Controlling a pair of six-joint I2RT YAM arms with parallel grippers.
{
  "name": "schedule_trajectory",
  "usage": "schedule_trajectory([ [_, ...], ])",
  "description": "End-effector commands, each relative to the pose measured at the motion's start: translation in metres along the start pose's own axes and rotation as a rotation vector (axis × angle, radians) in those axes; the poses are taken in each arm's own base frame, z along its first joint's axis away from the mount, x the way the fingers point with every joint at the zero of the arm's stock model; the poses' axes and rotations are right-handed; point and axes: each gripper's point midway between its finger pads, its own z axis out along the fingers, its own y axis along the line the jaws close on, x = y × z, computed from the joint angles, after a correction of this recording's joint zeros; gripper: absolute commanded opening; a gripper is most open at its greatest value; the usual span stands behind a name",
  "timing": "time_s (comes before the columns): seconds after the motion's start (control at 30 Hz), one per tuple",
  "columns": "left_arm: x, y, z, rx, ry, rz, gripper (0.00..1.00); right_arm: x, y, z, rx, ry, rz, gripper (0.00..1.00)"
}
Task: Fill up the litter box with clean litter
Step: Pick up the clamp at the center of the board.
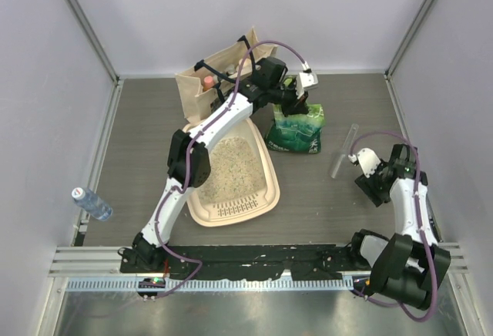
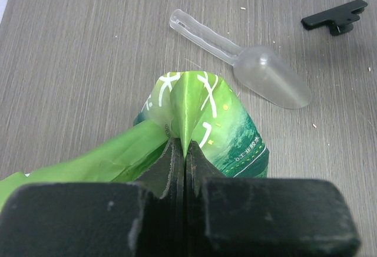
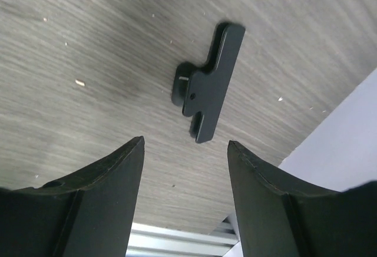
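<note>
The large cream plastic litter box [image 1: 271, 188] lies left of centre on the grey wood-grain worktop [image 1: 139, 136], its ribbed slotted strip at the near end. Pale speckled clean litter [image 1: 231, 165] covers its floor, partly hidden by the left arm crossing above. Just beside the tray's far right corner stands a green plastic bag with white characters [image 1: 296, 129]. The left jaws are pressed together on the pinched top fold of this bag [image 2: 194, 112], with only the thin plastic between them. A clear plastic scoop [image 2: 259, 71] lies on the worktop right of the bag, apart from it. Near the right edge, the right jaws stand wide apart and hold nothing; a flat black plastic clip [image 3: 207, 80] lies on the worktop beyond their tips, untouched. A beige canvas tote [image 1: 202, 82] sits behind the tray
</note>
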Motion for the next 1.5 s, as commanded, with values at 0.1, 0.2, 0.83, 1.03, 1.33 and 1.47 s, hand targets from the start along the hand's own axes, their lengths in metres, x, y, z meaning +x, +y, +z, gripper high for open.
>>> schedule_trajectory([
  [0.1, -0.009, 0.002, -0.025, -0.063, 0.055, 0.041, 0.00, -0.009, -0.006, 0.009, 0.143, -0.040, -0.062, 0.61],
  [0.2, -0.008, 0.003, -0.025, -0.067, 0.060, 0.042, 0.00, -0.008, -0.004, 0.015, 0.132, -0.028, -0.046, 0.58],
  [0.83, -0.004, 0.004, -0.027, -0.082, 0.083, 0.025, 0.00, -0.014, -0.015, 0.038, 0.169, -0.036, -0.061, 0.35],
  [1.03, -0.002, 0.002, -0.027, -0.075, 0.090, 0.018, 0.00, -0.013, -0.013, 0.039, 0.171, -0.030, -0.099, 0.05],
  [1.33, -0.006, 0.002, -0.024, -0.054, 0.065, 0.045, 0.00, -0.062, -0.049, -0.034, 0.255, -0.174, -0.013, 0.01],
  [1.47, -0.011, 0.001, -0.021, -0.041, 0.040, 0.070, 0.09, -0.106, -0.054, -0.073, 0.173, -0.328, 0.077, 0.01],
])
